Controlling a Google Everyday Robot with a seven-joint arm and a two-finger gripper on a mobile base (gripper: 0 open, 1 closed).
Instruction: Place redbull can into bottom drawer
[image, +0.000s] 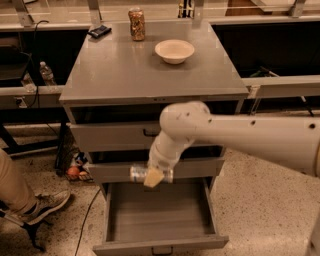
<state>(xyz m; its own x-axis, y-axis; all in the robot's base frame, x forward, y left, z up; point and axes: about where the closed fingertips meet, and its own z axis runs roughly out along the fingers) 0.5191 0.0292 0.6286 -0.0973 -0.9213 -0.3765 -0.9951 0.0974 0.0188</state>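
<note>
At the far left edge a trouser leg (11, 186) and a grey shoe (46, 202) rest on the speckled floor. Behind them, on a low shelf, stands a clear bottle (47, 74).

The grey table (125, 70) fills the middle. Near its back left corner lies a flat black device (99, 31). Just right of that a brown can (136, 23) stands upright at the back edge.

Under the top, two shallow drawers (115, 136) show their grey fronts one above the other. In front of the lower one the redbull can (139, 174) hangs in the air on its side, its length running left to right. The hand (151, 176) is closed around it — a pale finger (154, 178) lies across the can's front, and the can's left end sticks out past it.

Right below, the bottom drawer (157, 216) is pulled well out, its plain grey floor facing up. The can sits over the rear part of this drawer, above its floor and not touching it.

Back on the table, a cream bowl (174, 51) sits right of the brown can and a little nearer the front, apart from it.

The white arm (260, 137) enters from the right edge, crosses in front of the drawers, bends at a rounded joint, and drops down to the hand.
</note>
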